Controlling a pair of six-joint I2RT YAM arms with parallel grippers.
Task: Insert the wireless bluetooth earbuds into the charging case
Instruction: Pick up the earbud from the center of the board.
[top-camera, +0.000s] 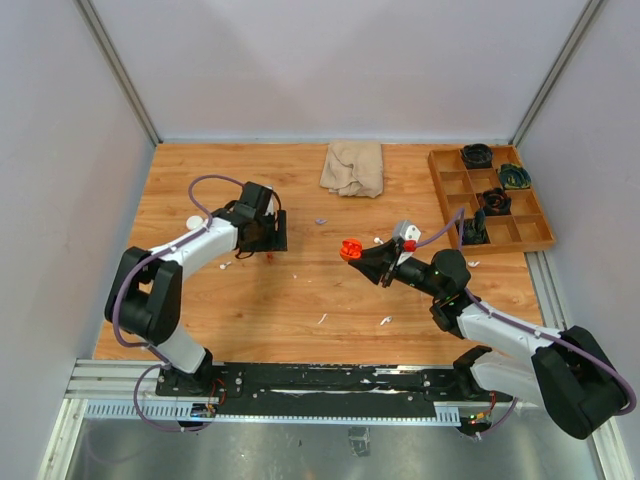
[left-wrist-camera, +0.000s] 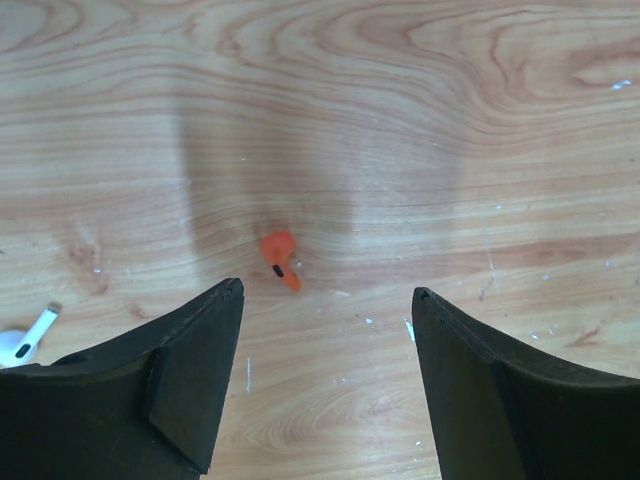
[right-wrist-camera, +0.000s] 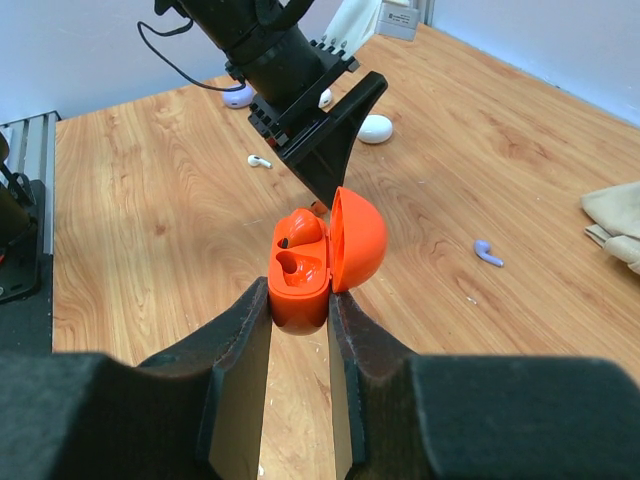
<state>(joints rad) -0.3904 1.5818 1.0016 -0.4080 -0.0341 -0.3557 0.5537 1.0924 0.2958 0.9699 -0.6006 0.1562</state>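
While the right gripper (right-wrist-camera: 300, 300) is holding an orange charging case (right-wrist-camera: 318, 262) up off the wooden surface (top-camera: 300, 290), its fingers are clamping the case's lower body from both sides. The case's lid is standing open, hinged to one side, and the right wrist view is showing two moulded wells inside; one seems to be holding an orange bud already, though that is hard to confirm. In the top view the case is sitting near the middle of the surface, pointing toward the left arm.

The left gripper (left-wrist-camera: 325, 390) is hovering low over the surface with its fingers standing well apart and holding nothing. A small orange earbud (left-wrist-camera: 280, 259) is lying on the wood just ahead of and between the fingertips, untouched. A white earbud (left-wrist-camera: 25, 338) is lying at the left edge of that view, and a purple earbud (right-wrist-camera: 488, 253) is lying well apart on the far side of the surface.

Judging from this, the step in hand is picking up the orange earbud. The next move is likely calling for the left fingers to be going down around that tiny bud, closing gently, then carrying it across to the open case with its stem lined up to the empty well.
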